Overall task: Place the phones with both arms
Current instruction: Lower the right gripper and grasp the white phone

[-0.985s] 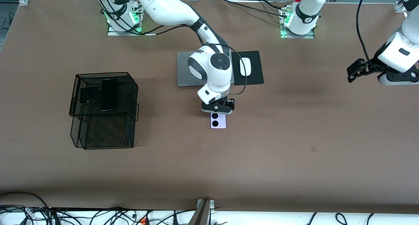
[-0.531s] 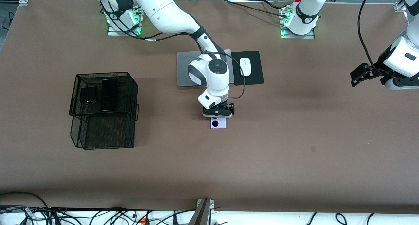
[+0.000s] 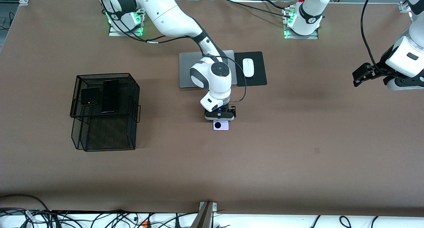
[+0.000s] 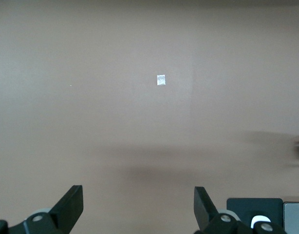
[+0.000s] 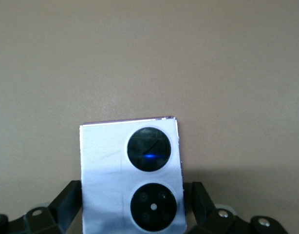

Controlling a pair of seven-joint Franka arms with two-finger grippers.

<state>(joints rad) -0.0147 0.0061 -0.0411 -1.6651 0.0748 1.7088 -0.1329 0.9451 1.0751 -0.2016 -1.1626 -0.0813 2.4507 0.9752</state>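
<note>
Right gripper [image 5: 132,207] open, straddling lilac flip phone [image 3: 221,125]: you centre, drop, then close. Left gripper [image 4: 138,204] open, waits over bare table.

lilac-white flip phone [image 3: 221,125], black mesh basket [image 3: 104,112], brown table [image 3: 298,148]

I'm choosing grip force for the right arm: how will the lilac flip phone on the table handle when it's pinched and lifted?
The lilac flip phone looks like a stiff, flat slab, so it shouldn't flex or roll. Its glossy shell may slip between the open right gripper fingers straddling it. The two glass lenses look scratch-prone, so moderate force seems wise.
</note>
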